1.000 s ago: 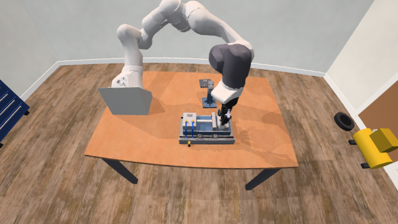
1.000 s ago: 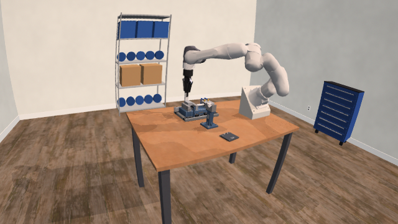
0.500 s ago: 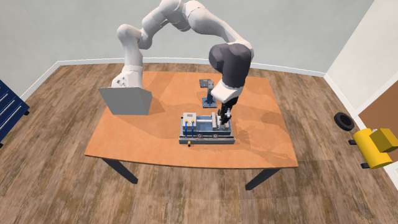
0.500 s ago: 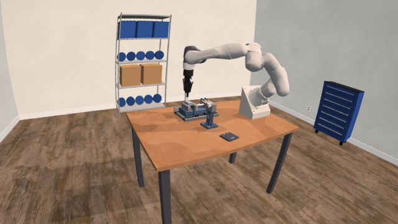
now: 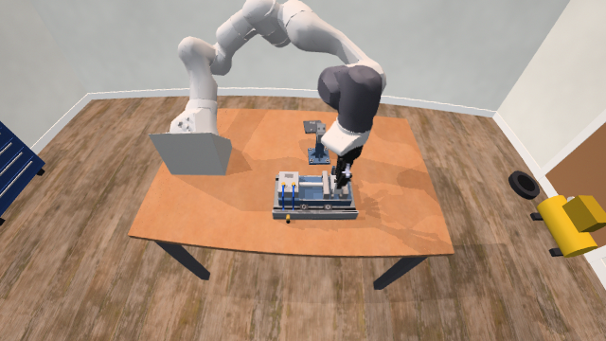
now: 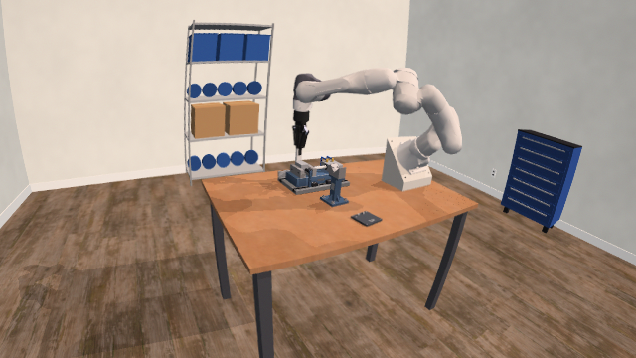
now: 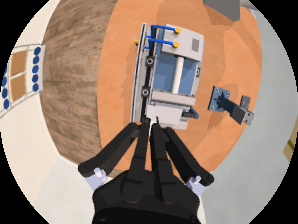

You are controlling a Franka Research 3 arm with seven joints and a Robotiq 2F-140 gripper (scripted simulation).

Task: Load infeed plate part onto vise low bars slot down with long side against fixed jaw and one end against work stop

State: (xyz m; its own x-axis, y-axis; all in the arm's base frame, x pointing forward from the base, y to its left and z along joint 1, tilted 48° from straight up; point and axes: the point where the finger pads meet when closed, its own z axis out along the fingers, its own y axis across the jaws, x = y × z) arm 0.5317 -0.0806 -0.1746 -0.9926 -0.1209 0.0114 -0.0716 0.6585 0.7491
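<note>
The vise [image 5: 314, 194] stands at the table's front middle, with its air cylinder [image 5: 287, 181] at the left end and the jaws toward the right. It also shows in the exterior view [image 6: 310, 178] and in the wrist view [image 7: 169, 72]. My gripper [image 5: 342, 182] is closed on the part; its tips point straight down at the right end of the vise, by the jaws. In the wrist view the fingertips [image 7: 148, 123] hang over the vise's near edge. The infeed plate [image 6: 366, 218] is bare. The gripper hides the gap between the jaws.
The V-block [image 5: 318, 151] stands on its blue base just behind the vise, and shows in the wrist view [image 7: 233, 103]. The robot's base pedestal [image 5: 191, 152] is at the back left. A shelf [image 6: 229, 99] and a blue drawer cabinet [image 6: 539, 179] stand off the table.
</note>
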